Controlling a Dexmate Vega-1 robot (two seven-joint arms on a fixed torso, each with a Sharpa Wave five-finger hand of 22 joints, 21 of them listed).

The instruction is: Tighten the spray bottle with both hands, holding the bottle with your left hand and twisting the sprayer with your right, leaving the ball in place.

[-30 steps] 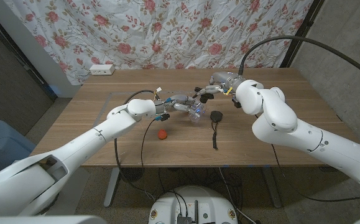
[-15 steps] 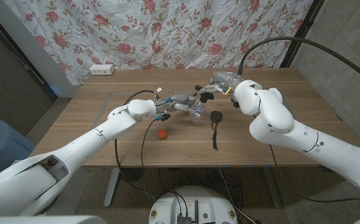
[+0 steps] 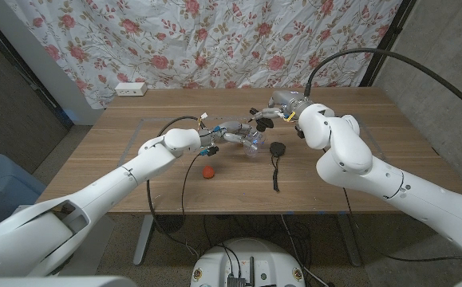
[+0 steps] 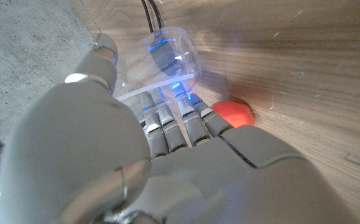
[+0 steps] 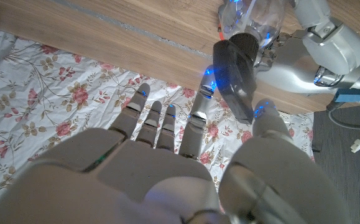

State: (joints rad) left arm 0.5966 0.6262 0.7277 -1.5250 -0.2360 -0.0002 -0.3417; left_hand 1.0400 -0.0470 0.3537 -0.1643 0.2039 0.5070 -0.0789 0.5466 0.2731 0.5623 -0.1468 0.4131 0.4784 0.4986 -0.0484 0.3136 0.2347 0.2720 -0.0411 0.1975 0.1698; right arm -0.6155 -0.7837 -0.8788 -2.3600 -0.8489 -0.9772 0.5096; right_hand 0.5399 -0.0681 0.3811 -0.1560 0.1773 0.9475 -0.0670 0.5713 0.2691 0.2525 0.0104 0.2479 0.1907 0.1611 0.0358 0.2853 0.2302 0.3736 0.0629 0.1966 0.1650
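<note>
My left hand [image 3: 229,134] grips a clear spray bottle [image 3: 252,142] just above the middle of the table, tilted. In the left wrist view my fingers [image 4: 173,121] wrap the bottle [image 4: 167,59]. My right hand [image 3: 266,116] reaches in from behind and pinches the black sprayer [image 5: 234,70] between a fingertip [image 5: 206,79] and the thumb; its other fingers are spread. The bottle's neck [image 5: 254,15] and my left hand [image 5: 321,43] lie beyond the sprayer. A small red ball [image 3: 207,171] sits on the table in front of the left hand, apart from it, and appears beside the bottle [image 4: 232,114].
A black round object with a trailing cord [image 3: 277,150] lies just right of the bottle. A white power strip [image 3: 131,89] sits at the table's far left edge. A floral curtain [image 3: 215,40] hangs behind the table. Cables loop off my left wrist.
My right upper arm has shifted slightly leftward. Both hands stay on the bottle and sprayer, and the ball has not moved.
</note>
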